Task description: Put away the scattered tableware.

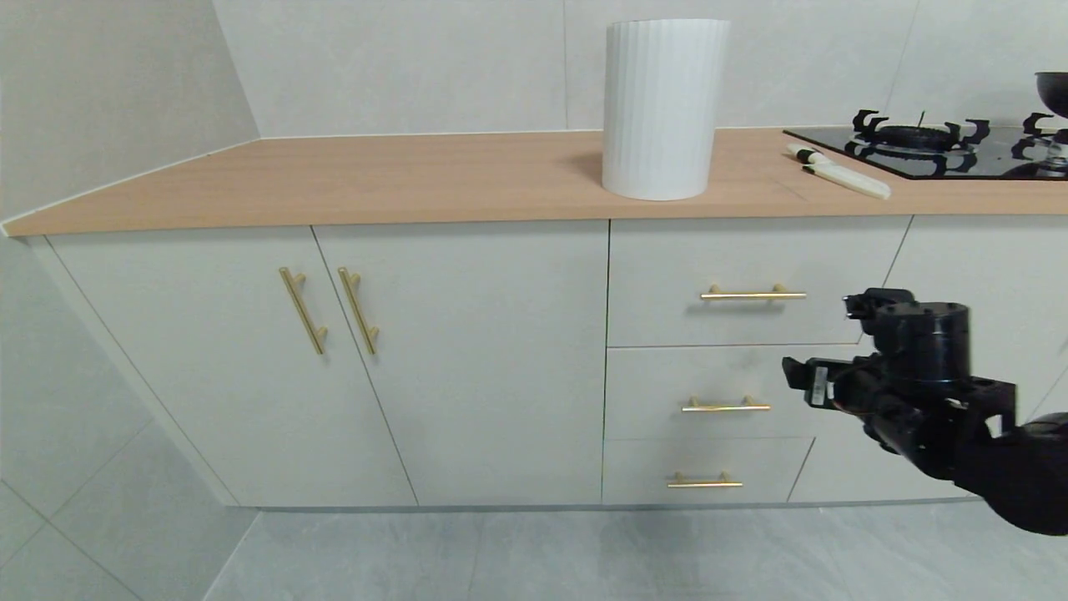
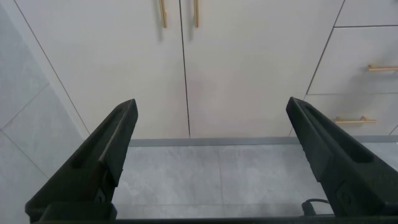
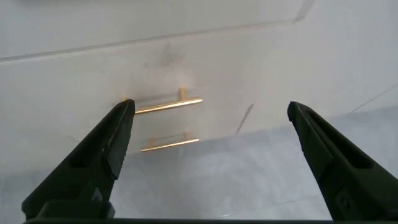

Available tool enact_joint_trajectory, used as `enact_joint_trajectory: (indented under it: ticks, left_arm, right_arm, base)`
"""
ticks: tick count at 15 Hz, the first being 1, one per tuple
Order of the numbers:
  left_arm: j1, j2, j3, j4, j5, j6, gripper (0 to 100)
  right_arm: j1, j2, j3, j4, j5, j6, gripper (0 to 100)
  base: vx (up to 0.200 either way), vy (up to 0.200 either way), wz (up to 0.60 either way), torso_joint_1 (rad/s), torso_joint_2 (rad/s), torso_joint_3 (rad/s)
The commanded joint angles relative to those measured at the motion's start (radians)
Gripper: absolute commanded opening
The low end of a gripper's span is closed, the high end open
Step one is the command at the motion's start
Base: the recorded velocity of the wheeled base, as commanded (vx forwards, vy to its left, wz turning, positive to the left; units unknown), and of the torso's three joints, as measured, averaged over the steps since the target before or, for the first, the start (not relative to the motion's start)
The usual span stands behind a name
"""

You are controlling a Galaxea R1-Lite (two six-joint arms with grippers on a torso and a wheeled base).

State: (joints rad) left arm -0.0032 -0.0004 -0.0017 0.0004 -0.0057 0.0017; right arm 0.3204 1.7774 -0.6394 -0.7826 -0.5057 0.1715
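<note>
two pincers, both with jaws spread wide and nothing between them. the right pincer [image 3: 208, 115] hangs low in front of the drawer stack [image 1: 709, 359], below the white ribbed canister [image 1: 663, 108] and to its right. its wrist view looks across at two gold drawer handles [image 3: 165, 106] and the grey floor [image 3: 249, 180] under them. the left pincer [image 2: 211, 112] is also lower than the canister, over to its left, facing the seam of the double cupboard doors [image 2: 185, 68] close to the floor.

the canister stands upright on the wooden worktop [image 1: 375, 179], near the front edge, directly above the drawer stack. the tableware, two pale knife-like utensils [image 1: 843, 177], lies flat on the worktop to the right of the canister and apart from it. the two are side by side, just beside the black gas hob [image 1: 918, 154]. a dark pot [image 1: 1053, 88] sits on the hob, farther right of the canister again.
</note>
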Motion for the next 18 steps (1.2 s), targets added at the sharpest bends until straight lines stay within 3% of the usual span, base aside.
enact_joint_trajectory:
  ticks: [1, 4, 6, 8, 12, 15, 18]
  left_arm:
    - [0.0, 0.0, 0.0, 0.0, 0.0, 0.0, 100]
    - [0.0, 0.0, 0.0, 0.0, 0.0, 0.0, 100]
    - [0.0, 0.0, 0.0, 0.0, 0.0, 0.0, 100]
    - [0.0, 0.0, 0.0, 0.0, 0.0, 0.0, 100]
    - [0.0, 0.0, 0.0, 0.001, 0.0, 0.0, 100]
    - [0.0, 0.0, 0.0, 0.001, 0.0, 0.0, 100]
    - [0.0, 0.0, 0.0, 0.0, 0.0, 0.0, 100]
  right_arm:
    - [0.034, -0.408, 0.204, 0.012, -0.071, -0.109, 100]
    - [0.025, -0.694, 0.325, 0.032, -0.111, -0.219, 100]
    - [-0.014, -0.902, 0.345, 0.198, -0.123, -0.242, 100]
    - [-0.112, -1.109, 0.337, 0.437, -0.12, -0.244, 100]
    - [-0.245, -1.458, 0.329, 0.669, -0.117, -0.314, 100]
    - [-0.284, -1.621, 0.334, 0.726, -0.1, -0.323, 100]
    - [-0.308, -1.747, 0.343, 0.767, 0.018, -0.32, 100]
  base:
    - [0.0, 0.0, 0.0, 0.0, 0.0, 0.0]
    - [0.0, 0.0, 0.0, 0.0, 0.0, 0.0]
    - [0.0, 0.0, 0.0, 0.0, 0.0, 0.0]
    - [0.0, 0.0, 0.0, 0.0, 0.0, 0.0]
    - [0.0, 0.0, 0.0, 0.0, 0.0, 0.0]
    - [0.0, 0.0, 0.0, 0.0, 0.0, 0.0]
    - [0.0, 0.0, 0.0, 0.0, 0.0, 0.0]
